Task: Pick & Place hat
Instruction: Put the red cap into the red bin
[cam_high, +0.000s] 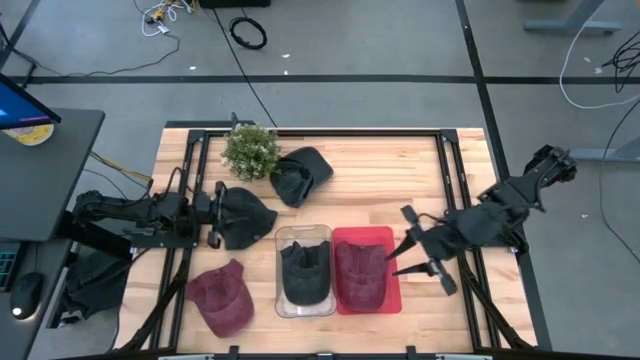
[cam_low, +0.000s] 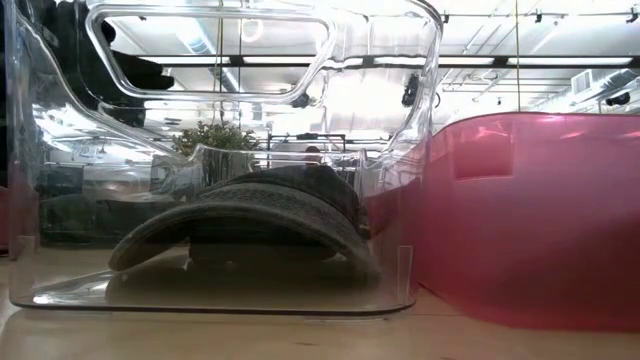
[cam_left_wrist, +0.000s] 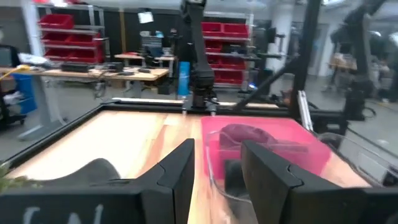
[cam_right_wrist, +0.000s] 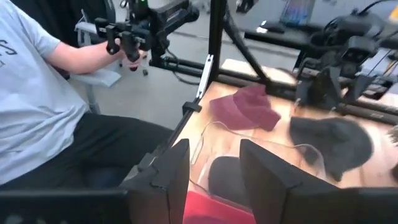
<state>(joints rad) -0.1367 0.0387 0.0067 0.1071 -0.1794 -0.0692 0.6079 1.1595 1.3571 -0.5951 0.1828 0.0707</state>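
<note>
While moving at table's left side, left gripper (cam_high: 213, 216) in the air above dark grey cap (cam_high: 245, 216) lying on wood table (cam_high: 370, 170), jaws apart, not clamped on it. Right gripper (cam_high: 402, 255) over red plastic bin (cam_high: 392, 290) w/ maroon cap (cam_high: 360, 270) inside, jaws apart, empty. Another dark cap (cam_high: 303, 270) in clear plastic bin (cam_high: 281, 300); loose maroon cap (cam_high: 222, 298) near front-left; black cap (cam_high: 300, 175) beside small green potted plant (cam_high: 250, 150).

Two bins (cam_high: 303, 301) side by side, a hat (cam_high: 304, 270) in each, plant (cam_high: 250, 150) behind
</note>
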